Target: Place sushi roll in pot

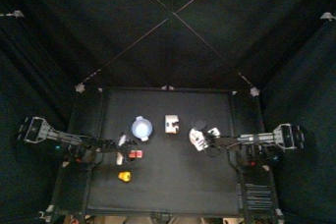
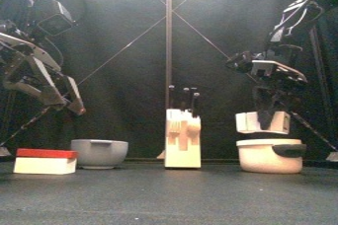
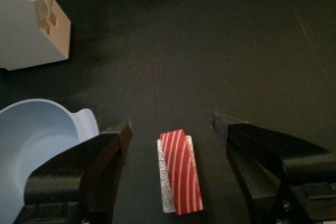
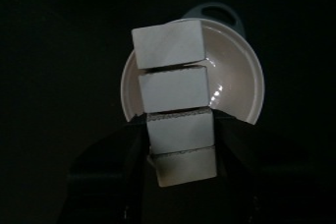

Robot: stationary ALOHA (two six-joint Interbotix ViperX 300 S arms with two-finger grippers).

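Up on the right, the right gripper (image 4: pixel 182 164) has its jaws pinching one end of the sushi roll (image 4: pixel 175 95), a pale stick made of four square blocks in a row. The right wrist view shows the roll reaching out from the jaws across the mouth of the white pot (image 4: pixel 197 76), which lies below it, its small handle on the far rim. In the front view the roll (image 2: pixel 262 121) hangs in the air just above the pot (image 2: pixel 270 154), and I cannot tell whether its lower end touches the rim. The pot stands on the table (image 2: pixel 172 194) at the right, below the right gripper (image 2: pixel 268 106).

The left gripper (image 3: pixel 171 159) hovers over the table with its jaws spread wide and nothing between them. Straight below the gap lies a red and white striped bar (image 3: pixel 179 172), flat on the black surface. Just beside it, the rim of a pale blue bowl (image 3: pixel 37 149) shows. In the front view the same bar (image 2: pixel 45 161) rests at the far left, with the bowl (image 2: pixel 99 153) close beside it toward the middle.

Between the bowl and the pot stands a cream block with dark handles sticking up from its top (image 2: pixel 183 138). From above, the block (image 1: pixel 172 124) sits near the table's middle, the bowl (image 1: pixel 140 127) to its left, and the pot (image 1: pixel 199 137) to its right. A small yellow thing (image 1: pixel 125 176) lies nearer the front edge on the left side.
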